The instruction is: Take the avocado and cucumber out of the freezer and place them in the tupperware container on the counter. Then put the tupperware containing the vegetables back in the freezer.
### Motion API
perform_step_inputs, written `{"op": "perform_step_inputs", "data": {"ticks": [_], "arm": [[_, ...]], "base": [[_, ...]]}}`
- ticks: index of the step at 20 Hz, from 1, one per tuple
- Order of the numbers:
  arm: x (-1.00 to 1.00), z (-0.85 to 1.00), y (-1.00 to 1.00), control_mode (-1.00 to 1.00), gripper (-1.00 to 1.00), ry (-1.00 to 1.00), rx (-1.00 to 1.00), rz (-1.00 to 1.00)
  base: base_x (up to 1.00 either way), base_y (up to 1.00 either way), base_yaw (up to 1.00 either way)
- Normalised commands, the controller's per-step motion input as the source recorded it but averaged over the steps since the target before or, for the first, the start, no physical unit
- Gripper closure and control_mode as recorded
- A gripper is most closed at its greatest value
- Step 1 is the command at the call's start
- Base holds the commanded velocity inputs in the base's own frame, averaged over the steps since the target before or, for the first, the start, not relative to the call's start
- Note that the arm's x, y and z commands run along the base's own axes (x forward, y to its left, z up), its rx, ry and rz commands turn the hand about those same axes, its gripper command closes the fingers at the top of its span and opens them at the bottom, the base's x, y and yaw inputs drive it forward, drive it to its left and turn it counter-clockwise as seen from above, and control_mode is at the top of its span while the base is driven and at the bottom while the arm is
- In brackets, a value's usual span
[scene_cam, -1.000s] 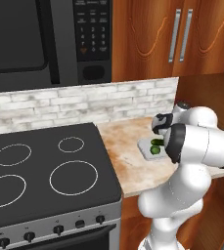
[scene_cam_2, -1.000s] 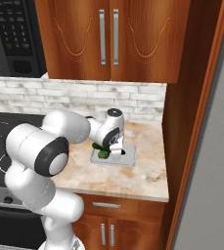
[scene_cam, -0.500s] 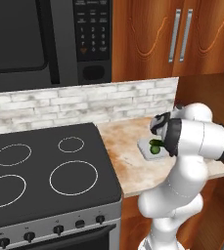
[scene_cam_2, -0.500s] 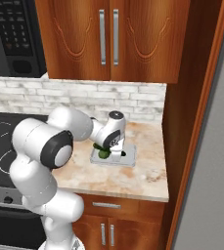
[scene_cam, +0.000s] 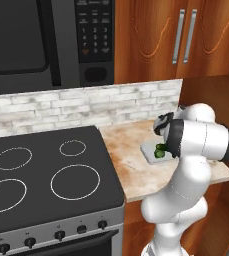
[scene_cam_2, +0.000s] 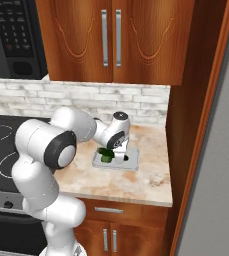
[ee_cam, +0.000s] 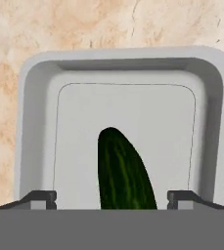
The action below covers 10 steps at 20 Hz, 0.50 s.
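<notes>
The pale grey tupperware container sits on the marbled counter near the wall. The dark green cucumber lies on the container's floor. My gripper hangs just above it, open. Its fingertips stand wide apart, with a gap between each and the cucumber. From the right base view the container, the cucumber and the gripper show in front of my forearm. In the left base view my arm hides most of the container; a bit of cucumber shows. The avocado is in the container too, beside the cucumber.
A black stove top lies left of the counter, with a black microwave above it. Wood cabinets hang over the counter. A tall wood panel bounds the counter on the right, with the grey freezer side beyond.
The fingers have spread apart and let go of the cucumber, which now lies in the container. The arm's elbow has shifted slightly.
</notes>
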Motion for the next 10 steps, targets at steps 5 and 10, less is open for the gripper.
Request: {"op": "perform_step_inputs", "data": {"ticks": [5,10], "arm": [[-0.68,0.33,-0.04,-1.00,-1.00,-0.05,0.00,-0.02],[-0.31,0.42,-0.10,-1.00,-1.00,-0.02,0.00,0.00]], "base": [[0.00,0.00,0.00],[0.00,0.00,0.00]]}}
